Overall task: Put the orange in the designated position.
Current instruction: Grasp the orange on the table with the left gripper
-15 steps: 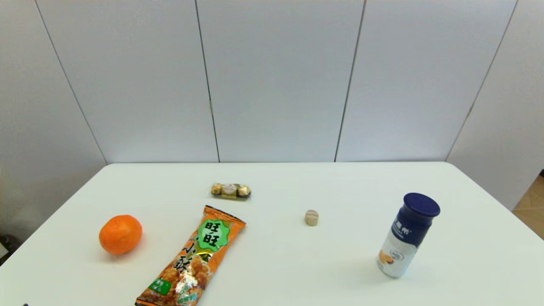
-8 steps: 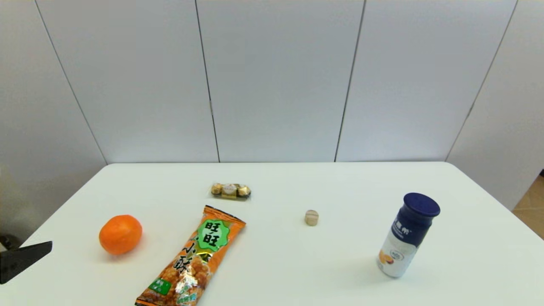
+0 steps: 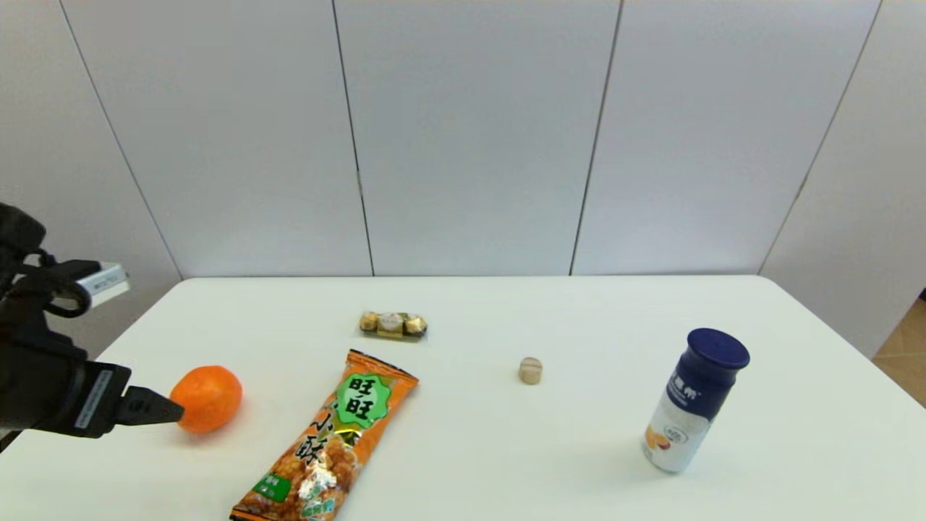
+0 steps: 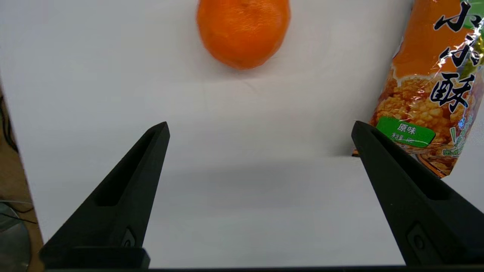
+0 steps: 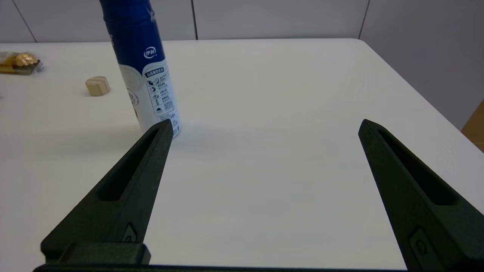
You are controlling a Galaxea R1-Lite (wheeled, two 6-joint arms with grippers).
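The orange (image 3: 206, 399) rests on the white table (image 3: 506, 463) at the near left. My left gripper (image 3: 155, 409) has come in from the left, and one fingertip overlaps the fruit's left side in the head view. In the left wrist view the orange (image 4: 243, 32) lies ahead of my left gripper (image 4: 261, 126), beyond the fingertips. The two fingers are spread wide and hold nothing. My right gripper (image 5: 264, 124) is open and empty over the table's right part, out of the head view.
A long orange snack bag (image 3: 329, 441) lies just right of the orange. Behind it sits a pack of gold chocolates (image 3: 393, 325). A small wooden cylinder (image 3: 530, 370) stands mid-table, and a blue-and-white bottle (image 3: 694, 400) stands upright at the right, well beyond my right gripper's fingers.
My left arm has entered from the left edge and moved right to the orange. The things on the table have not moved.
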